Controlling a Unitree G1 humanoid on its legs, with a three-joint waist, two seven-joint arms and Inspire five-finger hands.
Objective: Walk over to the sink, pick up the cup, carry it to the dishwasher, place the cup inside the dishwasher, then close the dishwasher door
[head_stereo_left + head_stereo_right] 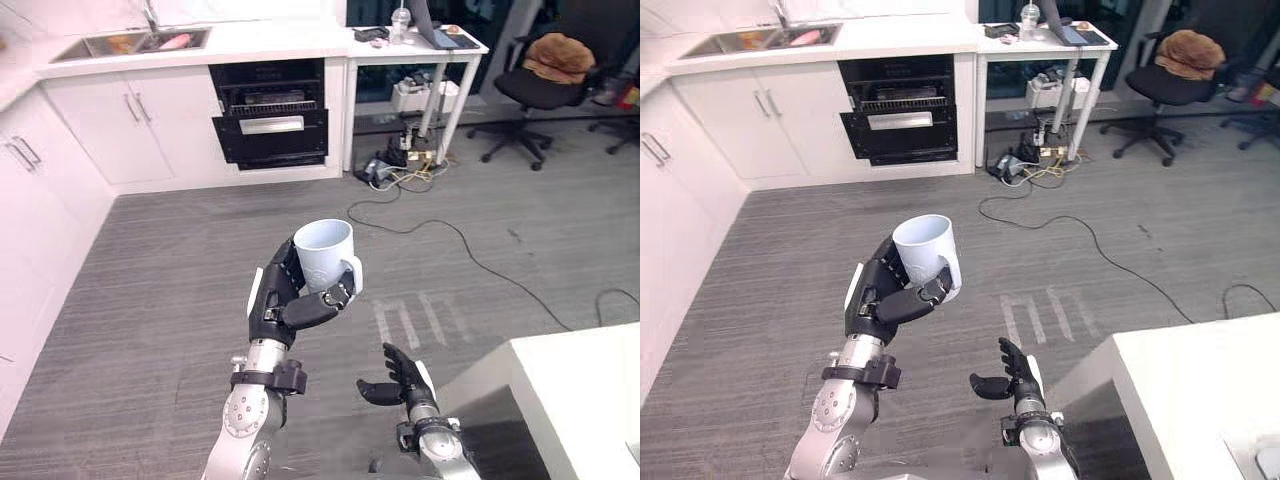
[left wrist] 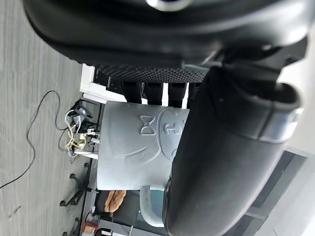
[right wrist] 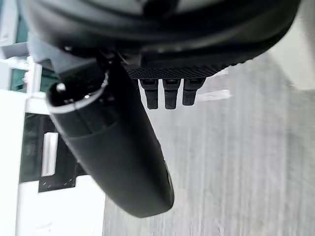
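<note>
cup (image 1: pixel 325 250) in left hand (image 1: pixel 276 302) above grey floor (image 1: pixel 150 280).

No word, number or sign can be read anywhere. The nearest thing to one is raised relief on the side of the pale blue-white ceramic cup (image 2: pixel 133 147), shown in the left wrist view. It has a bow-tie shape and, beside it, a rounded figure partly hidden behind the thumb of the dark left hand (image 2: pixel 226 162), with a curved line close by. On the grey plank floor (image 1: pixel 150 260), to the right of the cup, pale strokes (image 1: pixel 405 322) form no legible letter.
</note>
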